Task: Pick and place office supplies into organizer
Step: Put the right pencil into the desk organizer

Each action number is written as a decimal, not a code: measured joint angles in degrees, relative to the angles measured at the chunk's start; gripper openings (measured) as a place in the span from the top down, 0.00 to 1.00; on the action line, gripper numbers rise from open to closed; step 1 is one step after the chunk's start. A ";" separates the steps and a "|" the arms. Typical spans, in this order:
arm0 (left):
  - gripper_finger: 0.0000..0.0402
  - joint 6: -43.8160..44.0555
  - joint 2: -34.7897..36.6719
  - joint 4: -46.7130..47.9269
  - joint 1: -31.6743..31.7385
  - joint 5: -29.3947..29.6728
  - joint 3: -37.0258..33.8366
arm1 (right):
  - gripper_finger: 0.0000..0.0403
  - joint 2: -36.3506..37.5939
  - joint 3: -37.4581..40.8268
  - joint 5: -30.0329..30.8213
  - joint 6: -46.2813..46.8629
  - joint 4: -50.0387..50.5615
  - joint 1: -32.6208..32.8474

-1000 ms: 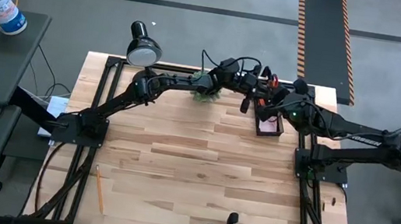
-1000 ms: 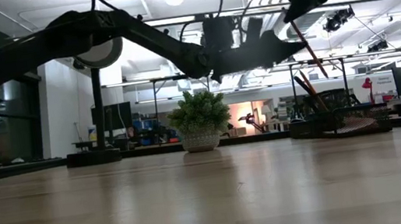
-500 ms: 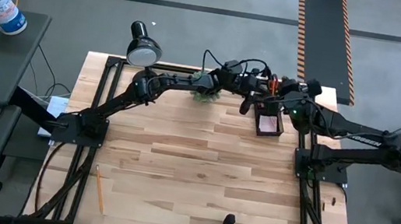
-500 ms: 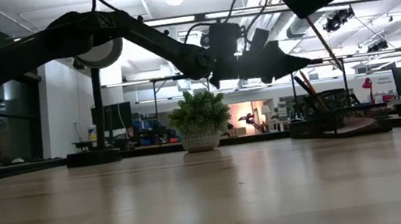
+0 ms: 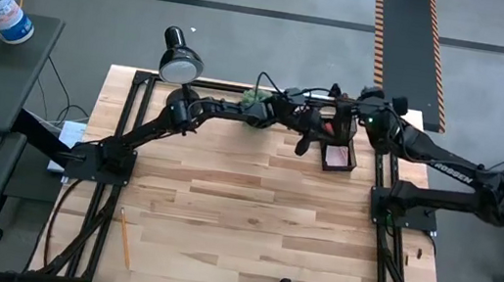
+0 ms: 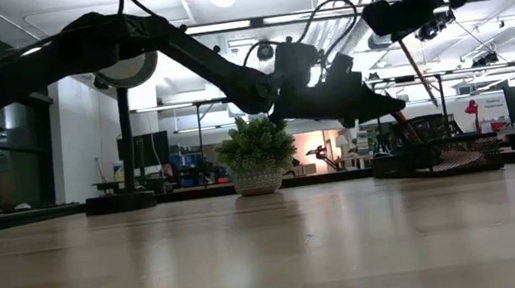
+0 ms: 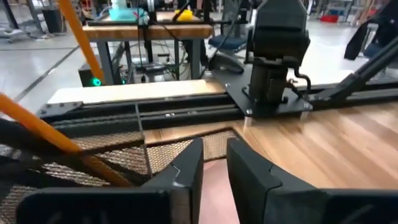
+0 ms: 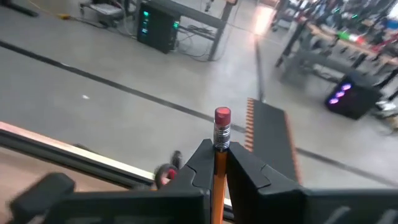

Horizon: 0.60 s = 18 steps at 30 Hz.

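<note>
The black mesh organizer (image 5: pixel 337 155) stands at the table's far right. A pink sticky-note pad (image 7: pixel 214 190) lies in its tray, and orange pencils (image 7: pixel 43 134) stand in its cup. My left gripper (image 7: pixel 214 168) hovers just over the pad, nearly level, slightly open and empty; it also shows in the low view (image 6: pixel 395 102). My right gripper (image 8: pixel 222 163) is above the table's far edge beyond the organizer (image 5: pixel 369 96), shut on an orange pencil (image 6: pixel 414 71). Another pencil (image 5: pixel 125 237) lies flat near the table's front left. My right gripper pinches the orange pencil between its two fingers just below the metal ferrule (image 8: pixel 219 155). The red eraser end (image 8: pixel 222 116) sticks out past the fingertips. In the low view the pencil's shaft (image 6: pixel 417 81) hangs slanting below the gripper, over the organizer.
A black desk lamp (image 5: pixel 182 60) stands at the far left corner. A small green plant (image 6: pixel 256 156) stands at the far middle, under my left arm. Black frame rails (image 7: pixel 186 109) run along the table's edges. Bare wood lies at the middle and front (image 5: pixel 252 210).
My left gripper has sunk toward the organizer's tray. My right gripper has drawn back toward the table's far edge with the pencil, away from the organizer's cup.
</note>
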<state>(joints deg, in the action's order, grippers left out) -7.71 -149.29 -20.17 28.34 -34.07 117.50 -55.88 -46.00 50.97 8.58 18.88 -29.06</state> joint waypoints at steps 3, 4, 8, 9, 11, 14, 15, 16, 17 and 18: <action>0.88 1.60 0.02 -2.74 0.15 -1.45 -0.16 | 0.96 0.00 0.00 -3.37 0.24 -2.11 -2.27; 0.88 2.22 0.02 -3.62 0.17 -2.76 -0.16 | 0.96 -0.01 0.00 -4.72 0.35 -2.68 -3.11; 0.89 3.52 0.02 -4.51 -0.01 -5.18 -0.16 | 0.96 -0.46 0.00 -8.62 1.81 -2.89 -6.10; 0.89 3.53 0.02 -4.55 -0.13 -5.36 -0.16 | 0.96 -0.78 0.00 -9.82 2.28 -2.85 -6.82; 0.89 3.61 0.02 -4.82 -0.28 -5.53 -0.16 | 0.96 -1.65 0.00 -12.29 3.59 -2.87 -8.29; 0.89 3.70 0.02 -5.22 -0.39 -6.06 -0.16 | 0.96 -3.79 0.00 -15.90 5.55 -2.87 -10.04; 0.89 3.70 0.02 -5.18 -0.39 -6.35 -0.16 | 0.96 -4.68 0.00 -16.58 5.89 -2.85 -10.43; 0.89 3.72 0.02 -5.14 -0.38 -6.59 -0.16 | 0.96 -5.52 0.00 -16.89 6.01 -2.85 -10.76; 0.89 3.73 0.02 -5.14 -0.32 -6.87 -0.16 | 0.96 -6.39 0.00 -16.91 6.17 -2.85 -10.89; 0.89 3.75 0.02 -5.15 -0.28 -7.21 -0.16 | 0.96 -7.26 0.00 -16.92 6.49 -2.85 -10.99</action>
<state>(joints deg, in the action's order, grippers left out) -3.97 -149.27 -25.32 28.06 -41.28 117.34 -63.14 -46.00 34.05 15.07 16.03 -40.05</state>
